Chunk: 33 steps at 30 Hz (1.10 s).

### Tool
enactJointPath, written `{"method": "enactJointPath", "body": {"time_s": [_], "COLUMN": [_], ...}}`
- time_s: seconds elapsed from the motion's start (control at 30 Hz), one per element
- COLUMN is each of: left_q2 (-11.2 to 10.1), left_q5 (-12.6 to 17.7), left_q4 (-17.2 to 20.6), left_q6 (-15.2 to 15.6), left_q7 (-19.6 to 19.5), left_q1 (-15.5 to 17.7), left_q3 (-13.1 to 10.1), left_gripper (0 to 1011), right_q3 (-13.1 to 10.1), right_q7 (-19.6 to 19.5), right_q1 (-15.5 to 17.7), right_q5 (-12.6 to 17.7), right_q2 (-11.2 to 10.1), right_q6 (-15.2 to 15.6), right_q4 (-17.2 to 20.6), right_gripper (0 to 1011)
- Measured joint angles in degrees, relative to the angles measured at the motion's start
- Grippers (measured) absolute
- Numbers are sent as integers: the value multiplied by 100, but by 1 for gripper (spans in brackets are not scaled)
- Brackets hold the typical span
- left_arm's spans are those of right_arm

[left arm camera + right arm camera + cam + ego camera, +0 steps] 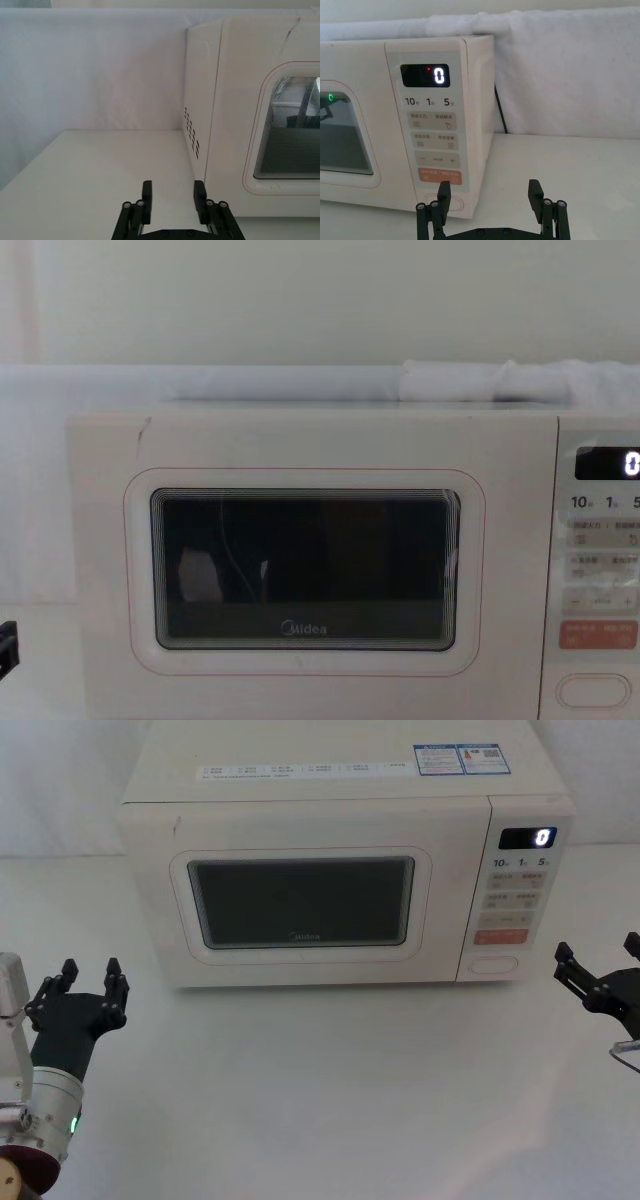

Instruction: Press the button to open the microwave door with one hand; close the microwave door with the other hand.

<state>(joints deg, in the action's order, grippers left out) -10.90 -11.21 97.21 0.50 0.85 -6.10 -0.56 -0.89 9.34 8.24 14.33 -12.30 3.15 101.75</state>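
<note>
Cream and pill-shaped, the button [494, 963] sits at the bottom of the control panel [518, 900], under the orange-red key [501, 936], at the microwave's right front. Beside it the microwave door [300, 906] lies shut, flush with the front, its dark window facing forward. Out to the right, the right end effector [598, 958] hovers near the button but apart from it, fingers spread, holding nothing. The left end effector [88, 979] hangs above the white surface [340, 1090] off the door's left corner, also spread and empty.
</note>
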Motion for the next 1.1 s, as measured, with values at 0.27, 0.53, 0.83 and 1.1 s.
{"method": "enactJointPath", "body": {"time_s": [0.27, 0.53, 0.83, 1.1], "left_q2": [-2, -2, -2, -2], "left_q5": [-4, -5, -5, -5], "left_q4": [0, 0, 0, 0], "left_q6": [0, -1, 0, -1], "left_q7": [0, 0, 0, 0], "left_q1": [0, 0, 0, 0], "left_q3": [0, 0, 0, 0], "left_gripper": [762, 1000, 1001, 1001], "right_q3": [0, 0, 0, 0], "right_q7": [0, 0, 0, 0], "right_q1": [0, 0, 0, 0], "right_q5": [0, 0, 0, 0], "right_q2": [0, 0, 0, 0], "right_q6": [0, 0, 0, 0], "right_q4": [0, 0, 0, 0], "right_gripper": [1002, 1002, 1002, 1002]}}
